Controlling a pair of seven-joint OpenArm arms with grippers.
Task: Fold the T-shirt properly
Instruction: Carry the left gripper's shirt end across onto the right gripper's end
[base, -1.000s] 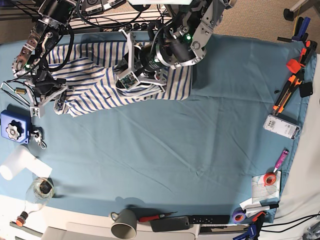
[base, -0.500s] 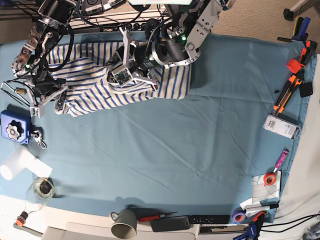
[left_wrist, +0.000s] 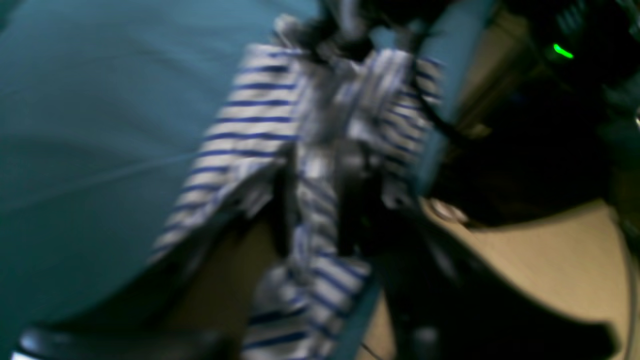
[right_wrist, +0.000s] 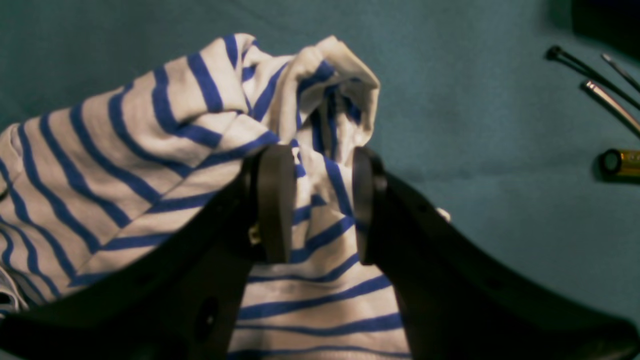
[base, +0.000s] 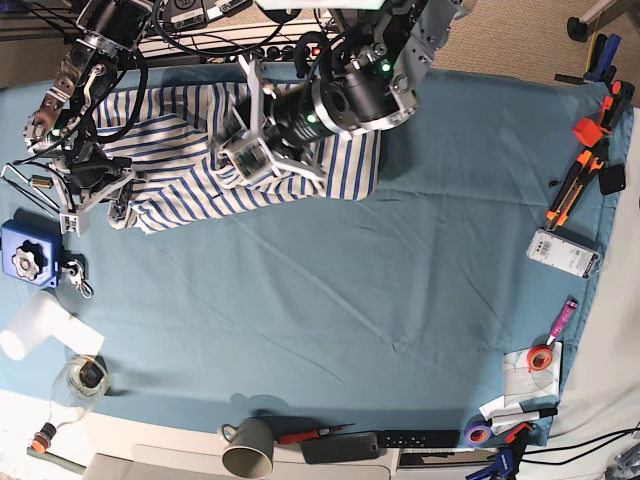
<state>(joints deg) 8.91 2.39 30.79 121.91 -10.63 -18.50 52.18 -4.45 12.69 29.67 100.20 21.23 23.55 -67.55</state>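
A teal-blue table cloth (base: 400, 290) covers the work surface, and most of it on the near side of the T-shirt (base: 170, 150) lies bare and only lightly creased. At the cloth's near edge sit a grey mug (base: 248, 447) and a black bar-shaped tool (base: 420, 439); its right edge is lined with orange-handled tools (base: 585, 165), a white device (base: 563, 252) and rolls of tape (base: 541, 357); a blue box (base: 28, 252) sits at its left edge. The T-shirt is bunched at the far left of the cloth. The right gripper (right_wrist: 315, 200) is part open above the striped cloth, beside a small battery (right_wrist: 620, 163). The left gripper (left_wrist: 312, 200) appears part open as well, though that view is badly blurred. In the base view the left arm (base: 340, 100) covers the shirt's middle.
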